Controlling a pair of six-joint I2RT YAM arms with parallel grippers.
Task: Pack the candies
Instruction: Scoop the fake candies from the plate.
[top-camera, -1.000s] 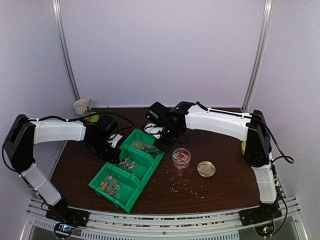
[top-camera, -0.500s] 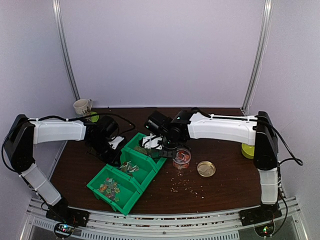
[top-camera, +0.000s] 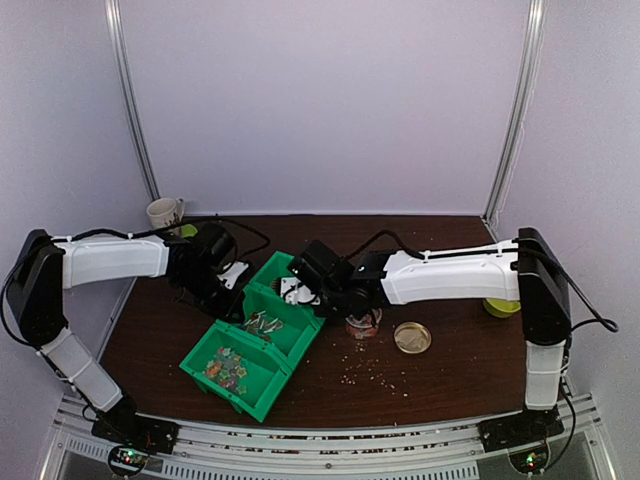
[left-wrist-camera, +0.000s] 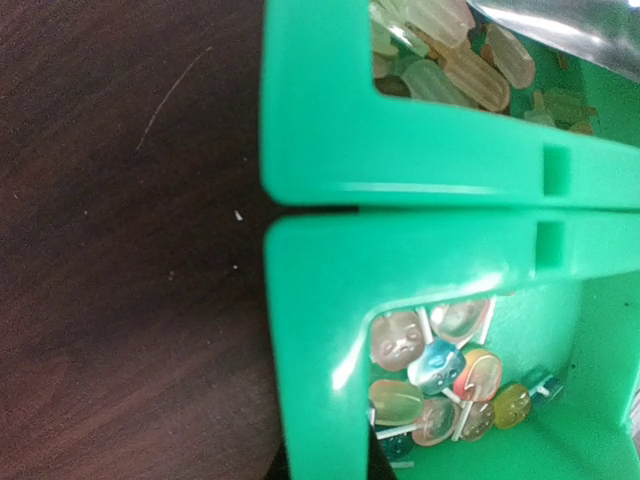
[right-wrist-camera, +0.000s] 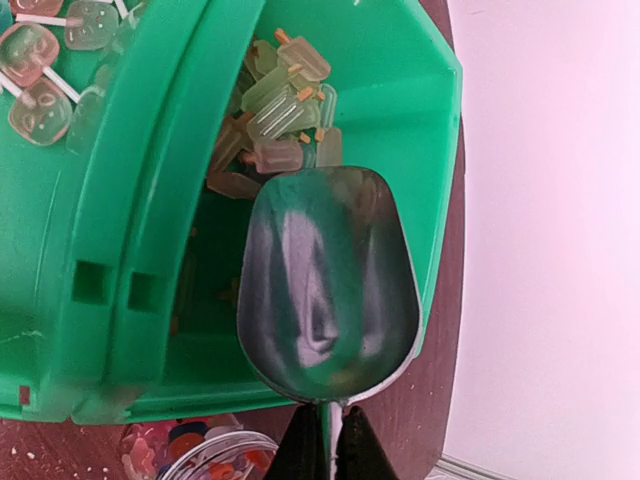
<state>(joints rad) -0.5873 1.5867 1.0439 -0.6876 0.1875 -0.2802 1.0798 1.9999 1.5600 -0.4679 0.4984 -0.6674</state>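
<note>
A row of three joined green bins (top-camera: 262, 385) holds candies: pale green and orange popsicle shapes (right-wrist-camera: 275, 110) in the far bin, lollipop shapes (left-wrist-camera: 440, 375) in the middle one, mixed colours (top-camera: 225, 365) in the near one. My right gripper (right-wrist-camera: 325, 445) is shut on the handle of a metal scoop (right-wrist-camera: 325, 290), which hangs empty over the far bin. In the top view the right gripper (top-camera: 312, 285) is at the far bin's right side. My left gripper (left-wrist-camera: 330, 462) is shut on the middle bin's left wall (left-wrist-camera: 320, 330); it also shows in the top view (top-camera: 228, 290).
A clear round jar (top-camera: 362, 322) with red and orange candies stands right of the bins, and shows in the right wrist view (right-wrist-camera: 190, 455). A gold lid (top-camera: 412, 338) lies beside it. Pale crumbs (top-camera: 375, 372) dot the table. A mug (top-camera: 163, 213) stands back left, a yellow object (top-camera: 500, 306) far right.
My right arm has turned the scoop while staying by the far bin. The bins have shifted slightly in my left gripper's hold.
</note>
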